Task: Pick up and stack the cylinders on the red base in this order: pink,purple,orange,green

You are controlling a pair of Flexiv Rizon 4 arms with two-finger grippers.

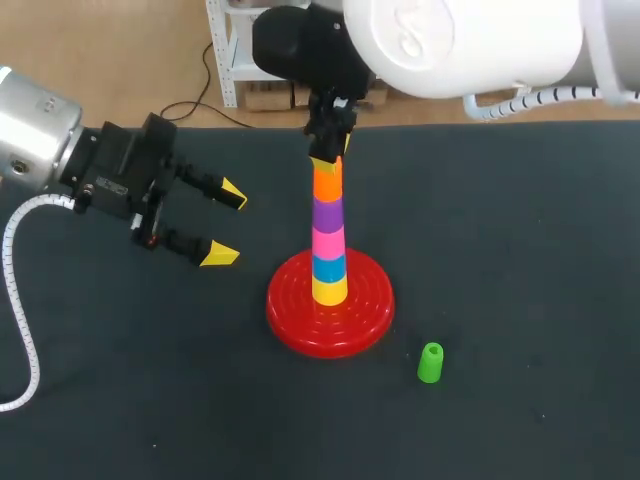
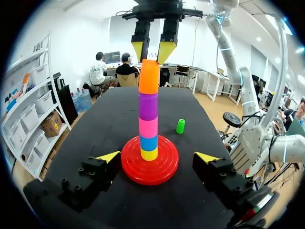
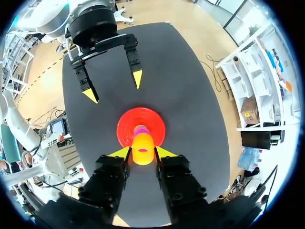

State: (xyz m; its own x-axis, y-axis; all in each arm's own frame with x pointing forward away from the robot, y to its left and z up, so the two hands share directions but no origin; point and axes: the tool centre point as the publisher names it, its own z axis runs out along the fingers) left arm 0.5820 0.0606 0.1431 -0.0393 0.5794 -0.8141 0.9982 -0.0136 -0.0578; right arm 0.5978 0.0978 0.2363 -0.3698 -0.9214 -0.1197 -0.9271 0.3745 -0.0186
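Observation:
A red base (image 1: 296, 325) carries a stack that reads, from the bottom, yellow, blue, pink (image 1: 329, 242), purple (image 1: 328, 212) and orange (image 1: 327, 183). My right gripper (image 1: 329, 150) hangs straight over the stack, shut on the top of the orange cylinder (image 3: 142, 149), one yellow tip on each side (image 2: 153, 52). A green cylinder (image 1: 430, 362) stands alone on the mat, in front and to the right of the base (image 2: 180, 126). My left gripper (image 1: 225, 224) is open to the left of the base, facing the stack (image 2: 157, 157), with nothing between its fingers.
The dark mat (image 1: 520, 230) covers the whole table. My left arm's white cable (image 1: 18, 300) trails over its left edge. Nothing else stands on the mat.

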